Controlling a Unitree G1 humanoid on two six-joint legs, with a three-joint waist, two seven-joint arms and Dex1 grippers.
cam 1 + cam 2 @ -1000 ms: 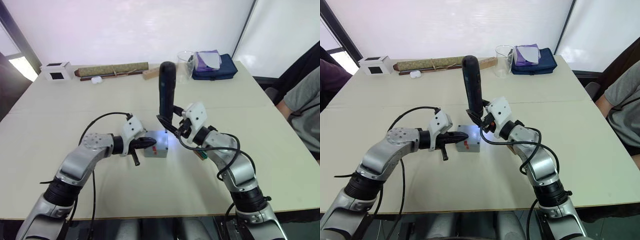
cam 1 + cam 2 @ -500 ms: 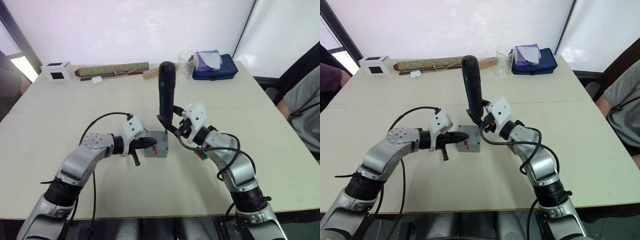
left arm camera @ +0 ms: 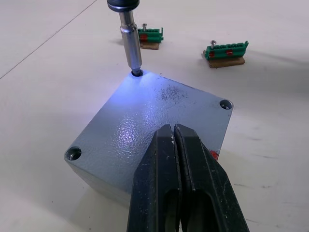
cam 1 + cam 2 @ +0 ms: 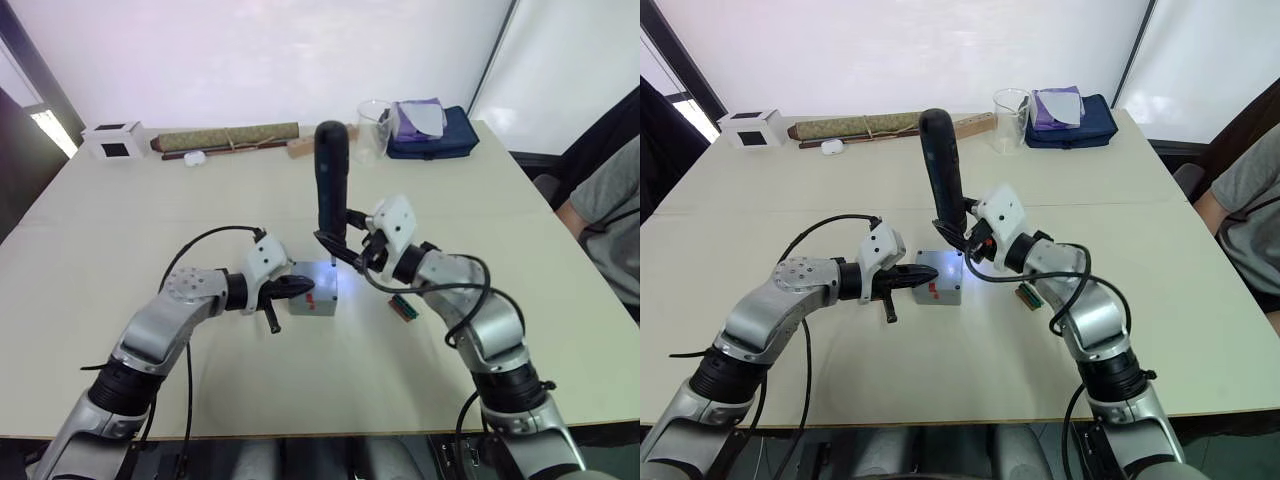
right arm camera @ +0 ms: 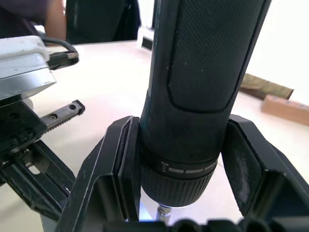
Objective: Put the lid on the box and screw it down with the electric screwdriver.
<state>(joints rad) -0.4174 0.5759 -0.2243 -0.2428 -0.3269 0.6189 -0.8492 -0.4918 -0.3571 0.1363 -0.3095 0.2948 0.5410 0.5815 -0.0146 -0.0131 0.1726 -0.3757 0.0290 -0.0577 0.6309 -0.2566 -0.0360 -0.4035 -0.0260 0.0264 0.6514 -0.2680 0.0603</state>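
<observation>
Here the right gripper (image 4: 962, 240) clamps the electric screwdriver (image 4: 940, 165); left gripper (image 3: 176, 145), pinched empty, pins the lid (image 3: 159, 113). Tilt could slip the bit.

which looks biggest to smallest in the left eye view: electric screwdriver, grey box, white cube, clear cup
1. electric screwdriver
2. grey box
3. white cube and clear cup look alike in size; both sit farther back, so I won't rank them.

The lid (image 3: 154, 121) looks speckled grey metal with a slight sheen — the electric screwdriver (image 5: 203, 72) grip, pebbled matt rubber.
</observation>
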